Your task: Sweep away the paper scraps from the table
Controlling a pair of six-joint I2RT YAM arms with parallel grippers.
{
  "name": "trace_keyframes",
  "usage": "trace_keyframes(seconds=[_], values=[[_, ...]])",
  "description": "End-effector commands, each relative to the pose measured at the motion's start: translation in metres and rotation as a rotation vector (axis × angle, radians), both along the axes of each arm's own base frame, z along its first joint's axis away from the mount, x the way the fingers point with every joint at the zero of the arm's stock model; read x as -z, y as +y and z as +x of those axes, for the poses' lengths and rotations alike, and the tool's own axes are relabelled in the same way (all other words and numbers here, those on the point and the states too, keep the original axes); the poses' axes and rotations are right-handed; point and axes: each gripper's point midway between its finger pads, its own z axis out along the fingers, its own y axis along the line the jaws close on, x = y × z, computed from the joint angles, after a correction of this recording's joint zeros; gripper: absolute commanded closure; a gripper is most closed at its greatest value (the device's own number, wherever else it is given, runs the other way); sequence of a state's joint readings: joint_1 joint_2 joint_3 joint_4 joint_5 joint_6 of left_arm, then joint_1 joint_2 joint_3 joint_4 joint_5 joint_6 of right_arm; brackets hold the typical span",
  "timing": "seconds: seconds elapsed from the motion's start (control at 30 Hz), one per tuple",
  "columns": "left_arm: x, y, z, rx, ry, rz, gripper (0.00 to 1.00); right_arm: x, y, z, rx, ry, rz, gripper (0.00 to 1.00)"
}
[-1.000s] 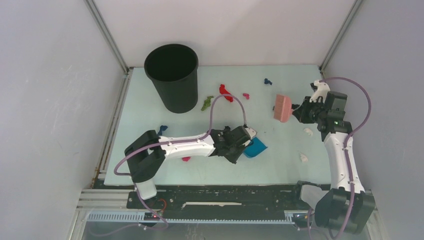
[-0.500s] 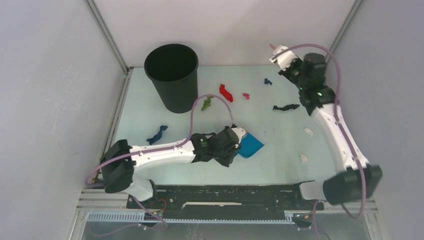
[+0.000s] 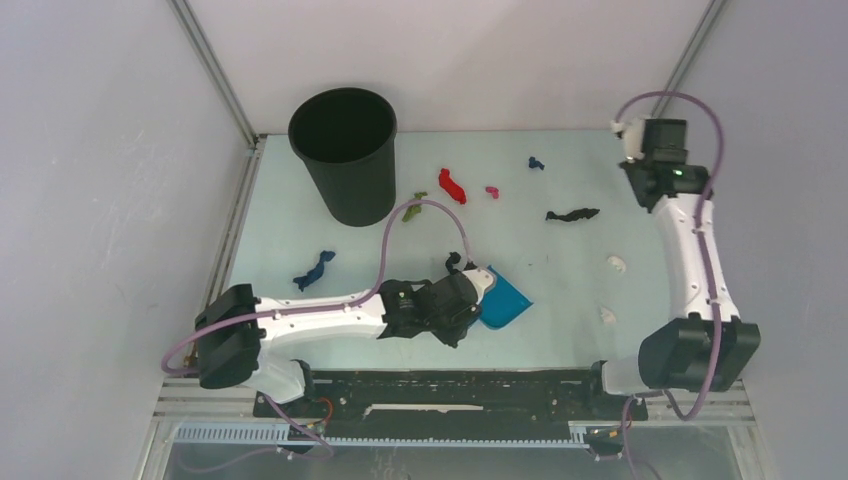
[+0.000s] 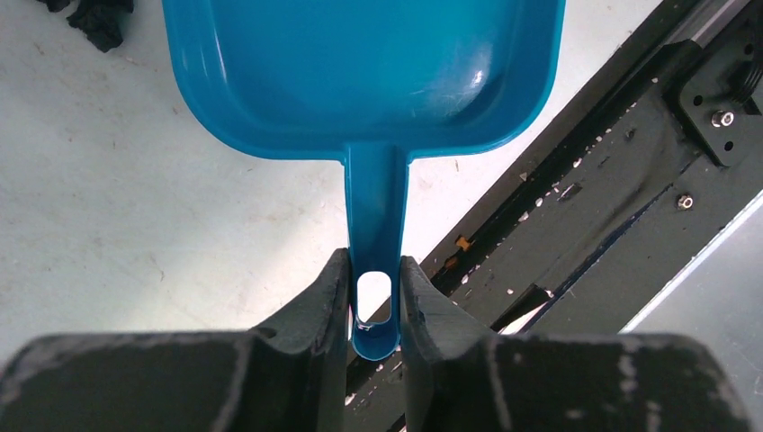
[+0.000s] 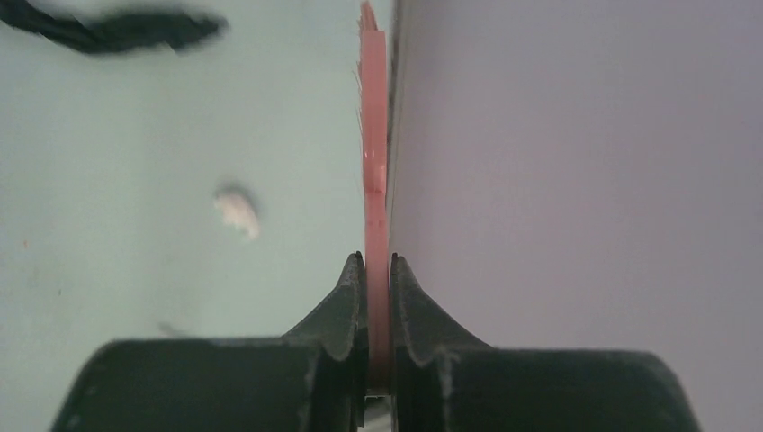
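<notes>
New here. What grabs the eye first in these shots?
A tall black bin dominates the far left corner of the table, with colourful paper scraps strewn to its right. Toward the front, the left gripper clamps the blue dustpan by its handle. The right gripper pinches a pink brush beside the right wall.

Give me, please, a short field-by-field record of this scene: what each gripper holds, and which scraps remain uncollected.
left gripper: shut on the blue dustpan by its handle
right gripper: shut on the pink brush, beside the right wall
uncollected: red scrap, green scrap, magenta scrap, far dark blue scrap, black scrap, near blue scrap, all on the table
dustpan contents: no scraps in the part shown
black bin: upright, far left corner
</notes>
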State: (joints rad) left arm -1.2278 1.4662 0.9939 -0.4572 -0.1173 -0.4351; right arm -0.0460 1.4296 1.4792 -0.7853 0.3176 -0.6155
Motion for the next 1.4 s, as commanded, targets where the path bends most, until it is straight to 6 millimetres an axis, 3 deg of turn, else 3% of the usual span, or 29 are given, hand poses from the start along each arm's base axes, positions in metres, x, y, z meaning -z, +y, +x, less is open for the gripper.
trace_keyframes(seconds=[0.0, 0.17, 0.27, 0.47, 0.67, 0.8, 0.97, 1.17, 1.27, 1.37], values=[[-0.011, -0.017, -0.001, 0.073, -0.014, -0.047, 0.99, 0.013, -0.024, -0.076, 0.291, 0.088, 0.15, 1.0], [-0.011, -0.027, 0.002, 0.089, -0.02, -0.057, 1.0, 0.045, -0.046, -0.107, 0.408, 0.161, 0.217, 1.0], [-0.014, -0.033, 0.002, 0.09, -0.02, -0.087, 1.0, 0.066, -0.044, -0.111, 0.448, 0.228, 0.313, 1.0], [-0.015, -0.028, -0.003, 0.107, -0.013, -0.091, 1.0, 0.106, -0.012, -0.098, 0.46, 0.351, 0.492, 1.0], [-0.005, -0.012, -0.004, 0.09, -0.019, -0.055, 1.0, 0.118, 0.042, -0.071, 0.364, 0.4, 0.559, 1.0], [0.003, -0.009, -0.006, 0.083, 0.0, -0.043, 1.0, 0.112, 0.073, -0.057, 0.301, 0.392, 0.561, 1.0], [0.004, -0.009, -0.009, 0.077, 0.008, -0.048, 1.0, 0.095, 0.096, -0.057, 0.239, 0.399, 0.615, 1.0], [0.014, -0.001, -0.01, 0.066, 0.018, -0.018, 1.0, 0.067, 0.096, -0.061, 0.178, 0.322, 0.609, 1.0], [0.02, 0.002, -0.014, 0.065, 0.039, -0.006, 1.0, 0.042, 0.105, -0.059, 0.083, 0.282, 0.637, 1.0], [0.02, 0.006, -0.017, 0.059, 0.051, -0.008, 1.0, 0.012, 0.131, -0.055, -0.078, 0.253, 0.734, 1.0]])
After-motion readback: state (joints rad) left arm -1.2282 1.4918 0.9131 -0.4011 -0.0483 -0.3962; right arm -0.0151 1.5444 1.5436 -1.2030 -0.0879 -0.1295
